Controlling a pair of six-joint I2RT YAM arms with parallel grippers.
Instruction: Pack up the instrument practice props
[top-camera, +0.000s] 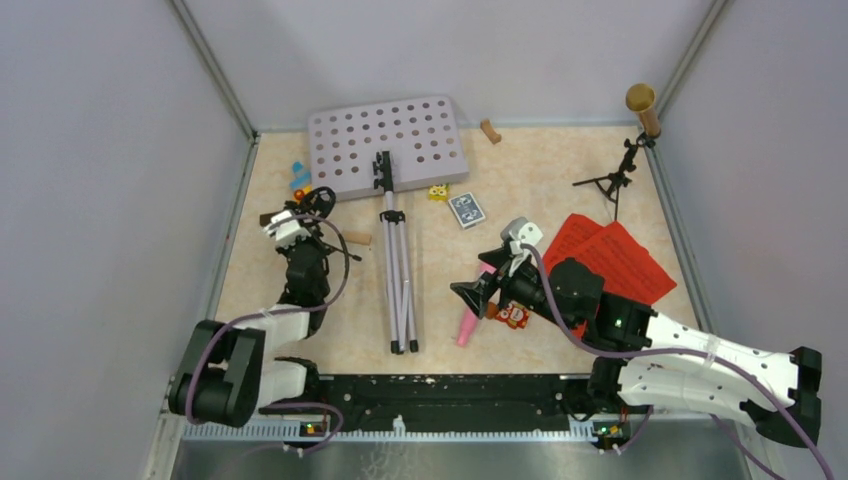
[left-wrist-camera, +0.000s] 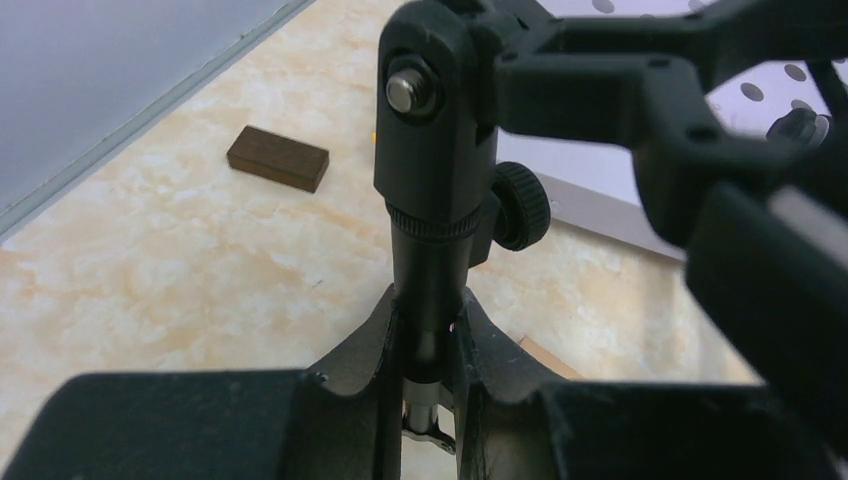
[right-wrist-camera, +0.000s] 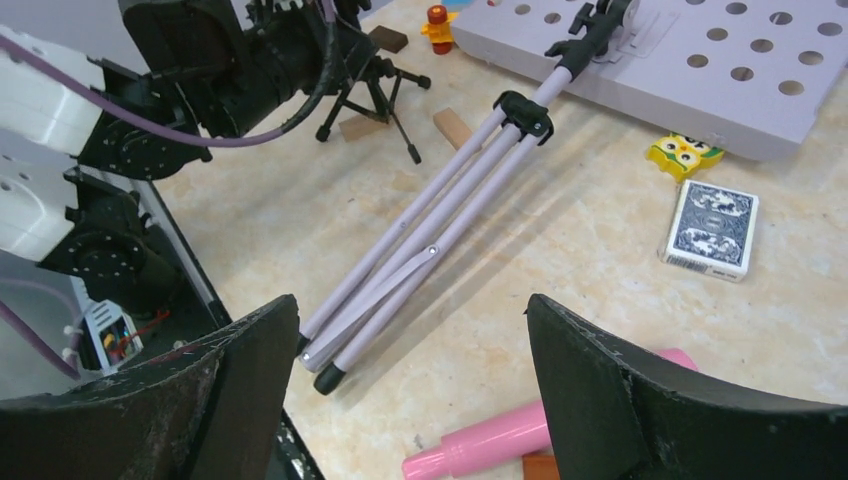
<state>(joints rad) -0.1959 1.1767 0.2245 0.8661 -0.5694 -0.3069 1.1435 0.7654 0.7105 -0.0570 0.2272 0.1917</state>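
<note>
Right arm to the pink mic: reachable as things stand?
Probably yes. The right end effector is open high over the pink microphone, and nothing lies across it. A small toy sits right beside it and may get nudged.

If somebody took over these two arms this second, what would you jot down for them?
Left tool: shut on a small black tripod, left side.
Right tool: open, over the pink microphone lying on the table.
Gold microphone: on the other tripod, far right corner.
Red pages right, grey tray and pole centre.
Packed so far: nothing visible; all remains.
</note>
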